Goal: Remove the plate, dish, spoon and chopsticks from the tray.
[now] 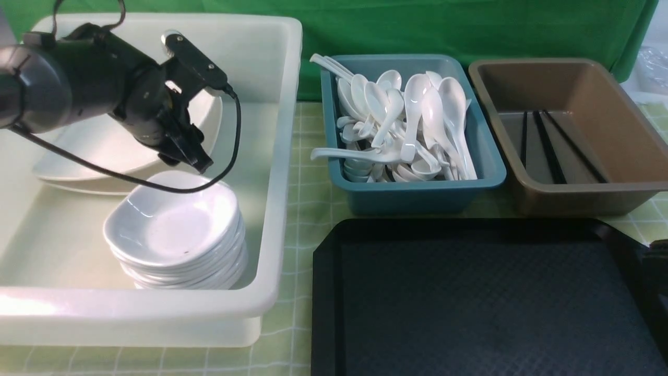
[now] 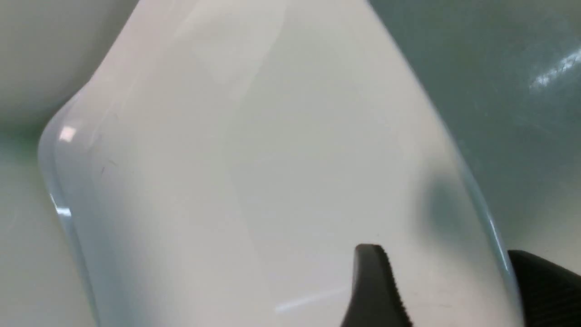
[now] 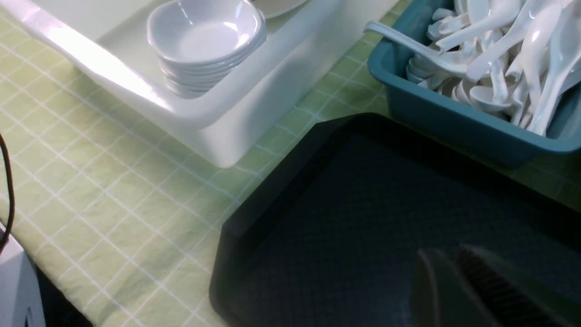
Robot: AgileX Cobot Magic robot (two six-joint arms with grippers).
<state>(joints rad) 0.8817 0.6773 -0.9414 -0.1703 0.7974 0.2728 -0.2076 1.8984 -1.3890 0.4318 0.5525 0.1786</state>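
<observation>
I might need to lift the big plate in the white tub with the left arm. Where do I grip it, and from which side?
Grip the plate's upturned rim on the edge facing the dish stack, probably coming down from above. It lies flat on another plate, so only the rim offers purchase. The left gripper hangs open there, one finger over the plate's face.

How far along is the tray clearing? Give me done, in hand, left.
Done: the tray is bare; dishes sit stacked in the white tub, spoons in the teal tub, chopsticks in the brown tub. In hand: the left gripper, jaws open, straddles the plate's rim inside the white tub. Left: pulling that arm clear.
</observation>
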